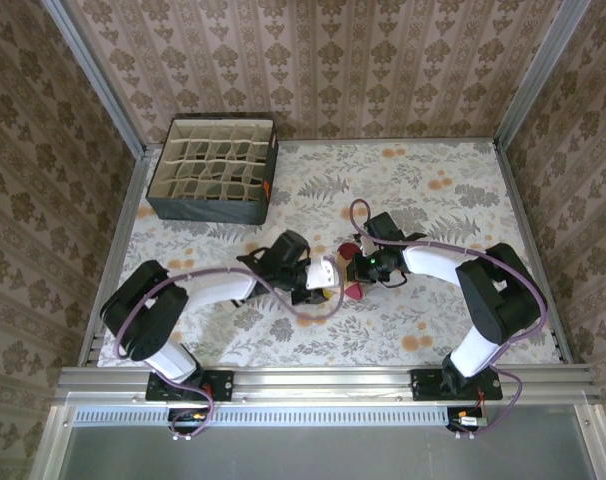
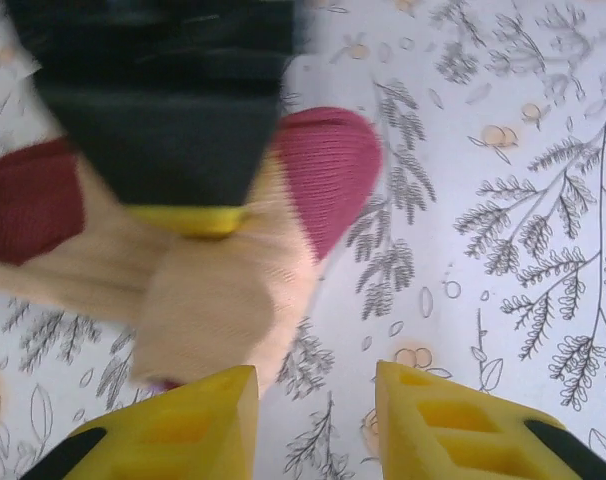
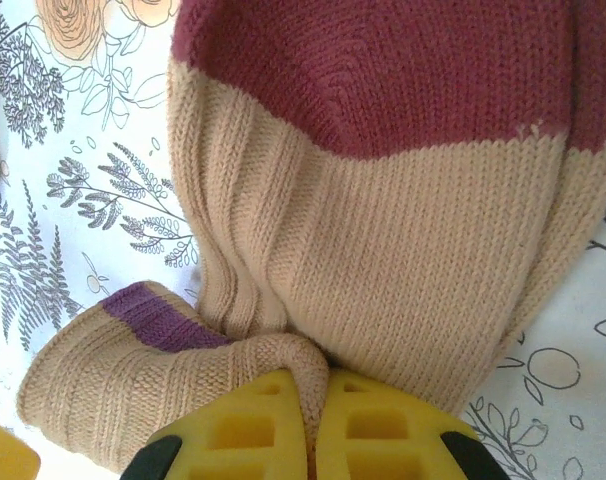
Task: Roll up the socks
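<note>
Tan knit sock (image 3: 383, 250), soft and floppy, lies mid-bench (image 1: 433, 200). The right claw (image 3: 316, 400) pinches a fold of it; the left claw (image 2: 316, 390) gapes empty alongside. Probably best gripped through doubled layers.

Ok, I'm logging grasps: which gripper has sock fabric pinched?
The right gripper: it is shut on a fold of the tan sock. The left gripper is open, jaws apart beside that sock.

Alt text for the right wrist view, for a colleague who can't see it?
The right gripper is shut on a fold of the tan sock, its yellow fingers at the bottom edge. A maroon patch spans the top; the striped cuff curls at lower left on the floral tablecloth.
</note>
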Controlling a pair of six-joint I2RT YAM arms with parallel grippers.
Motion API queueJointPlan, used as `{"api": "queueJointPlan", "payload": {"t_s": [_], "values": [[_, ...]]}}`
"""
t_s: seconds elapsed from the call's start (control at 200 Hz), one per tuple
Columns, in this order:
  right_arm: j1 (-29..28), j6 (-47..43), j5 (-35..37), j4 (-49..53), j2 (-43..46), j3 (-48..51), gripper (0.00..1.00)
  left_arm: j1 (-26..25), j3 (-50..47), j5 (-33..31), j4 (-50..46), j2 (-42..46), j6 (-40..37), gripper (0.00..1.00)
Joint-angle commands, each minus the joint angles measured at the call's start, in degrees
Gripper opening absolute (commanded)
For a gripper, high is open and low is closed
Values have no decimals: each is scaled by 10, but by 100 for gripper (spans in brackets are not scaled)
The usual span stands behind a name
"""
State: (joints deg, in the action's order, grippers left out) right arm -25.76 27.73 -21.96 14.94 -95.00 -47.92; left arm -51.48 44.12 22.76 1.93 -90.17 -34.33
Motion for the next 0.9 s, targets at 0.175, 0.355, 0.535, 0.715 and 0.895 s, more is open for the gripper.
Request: {"api": "queueJointPlan", "payload": {"t_s": [0.175,0.355,0.535,0.715,0.895], "values": [[-2,-5,58,110,-47,14,0,-68,-25,-164,97,-3,-142,37],[-1,-14,45,121,-56,6,0,-72,-17,-182,111,-32,-173,41],[3,-21,24,127,-66,2,0,-75,-12,-206,120,-75,-199,42],[3,-40,-8,146,-84,-9,0,-77,23,-250,111,-140,-195,40],[3,-58,-34,144,-66,-2,6,-85,50,-228,58,-153,-162,13]]}}
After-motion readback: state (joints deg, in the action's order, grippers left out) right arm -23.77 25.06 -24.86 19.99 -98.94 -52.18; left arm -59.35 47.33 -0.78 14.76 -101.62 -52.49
